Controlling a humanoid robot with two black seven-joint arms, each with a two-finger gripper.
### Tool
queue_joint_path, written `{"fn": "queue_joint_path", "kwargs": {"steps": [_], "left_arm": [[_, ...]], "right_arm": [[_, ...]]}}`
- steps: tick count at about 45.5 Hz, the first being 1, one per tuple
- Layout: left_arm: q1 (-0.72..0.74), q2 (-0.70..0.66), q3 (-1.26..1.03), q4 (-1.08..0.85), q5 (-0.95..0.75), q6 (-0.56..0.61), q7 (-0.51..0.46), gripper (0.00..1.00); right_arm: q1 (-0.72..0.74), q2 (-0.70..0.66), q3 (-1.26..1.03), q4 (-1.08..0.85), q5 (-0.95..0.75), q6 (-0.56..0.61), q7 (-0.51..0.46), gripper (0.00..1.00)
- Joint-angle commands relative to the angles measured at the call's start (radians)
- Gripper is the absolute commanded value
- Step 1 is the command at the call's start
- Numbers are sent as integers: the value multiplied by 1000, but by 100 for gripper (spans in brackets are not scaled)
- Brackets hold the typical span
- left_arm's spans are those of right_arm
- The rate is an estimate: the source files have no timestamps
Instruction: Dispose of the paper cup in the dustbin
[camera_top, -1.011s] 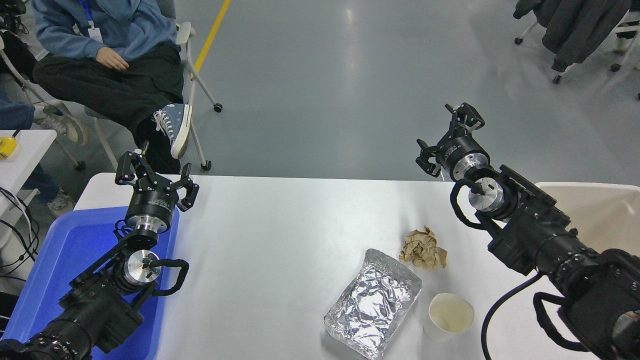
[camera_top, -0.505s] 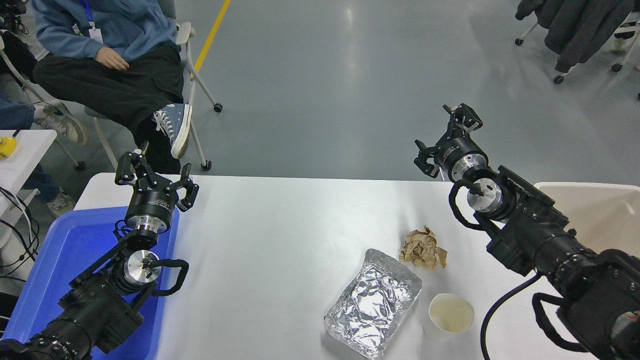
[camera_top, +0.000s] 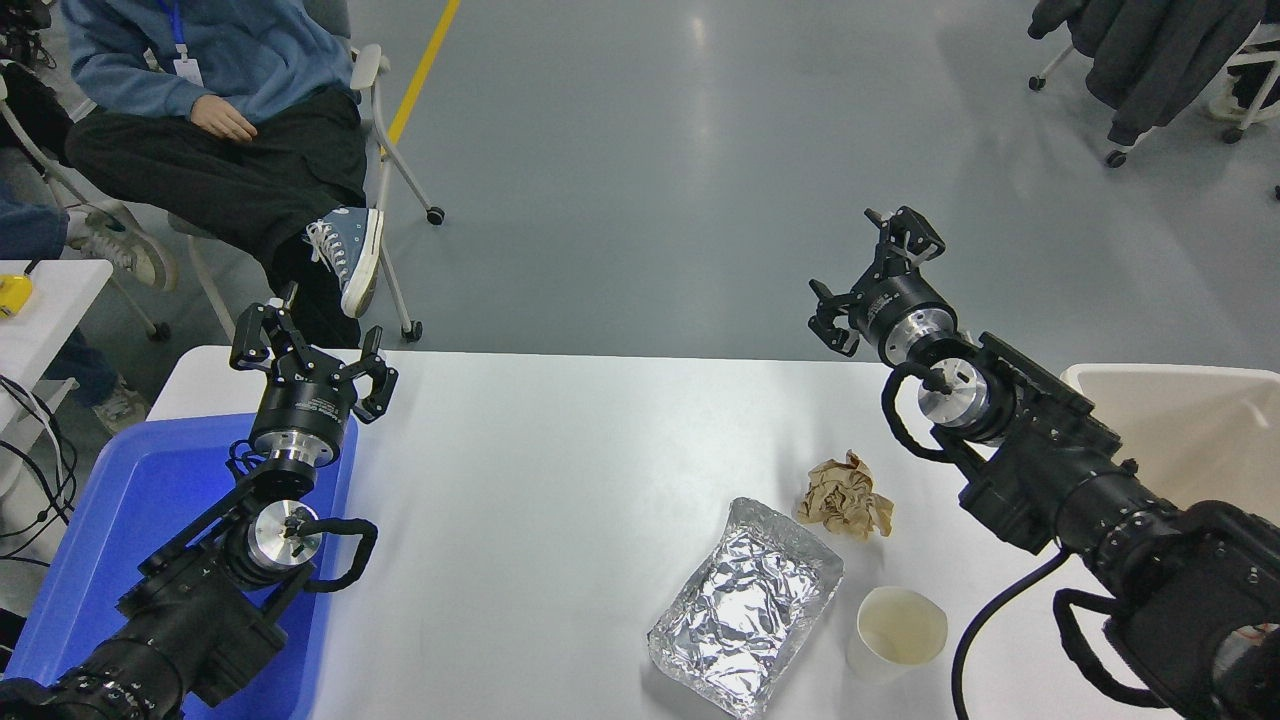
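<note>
The small white tapered paper cup (camera_top: 893, 632) stands upright on the white table (camera_top: 560, 470), near the edge closest to the robot, its cream inside facing up. It is just beside the crumpled silver foil tray (camera_top: 745, 602), on the tray's right side, and it seems not to touch it. A crumpled brown paper ball (camera_top: 846, 498) lies a little farther away from the robot, near the tray's far corner. These three things sit together in the right half of the table, probably so that the right arm can reach them.

The right gripper (camera_top: 872, 276) is held high beyond the far edge of the table, with its fingers spread apart and nothing between them. It is well apart from the cup, so the grasp is not yet begun. To take the cup, the arm would need to come back toward the robot and go down, and the close foil tray leaves little room on the cup's left side.

The large beige plastic dustbin (camera_top: 1180, 385) stands at the right edge of the table, partly hidden behind the right arm; only its rim and part of its wall show.

The left gripper (camera_top: 308, 352) is parked at the lower left, above the bright blue plastic tub (camera_top: 120, 510), with its fingers also spread and empty
</note>
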Motion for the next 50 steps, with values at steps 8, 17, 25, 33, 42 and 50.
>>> {"fn": "queue_joint_path", "kwargs": {"steps": [8,17,25,33,42,50], "left_arm": [[1,0,0,0,0,1,0,100],[1,0,0,0,0,0,0,100],[-1,0,0,-1,0,0,2,100],[-1,0,0,-3,0,0,2,100],[-1,0,0,-3,0,0,2,100],[-1,0,0,-3,0,0,3,100]], "right_arm": [[5,10,-168,189,-9,2,0,100],[26,19,-274,219,-93,2,0,100],[29,19,-377,221,-196,1,0,100],[29,19,-477,233,-297,1,0,100],[18,-21,-553,322,-406,1,0,100],[17,-193,-630,509,-429,1,0,100]]}}
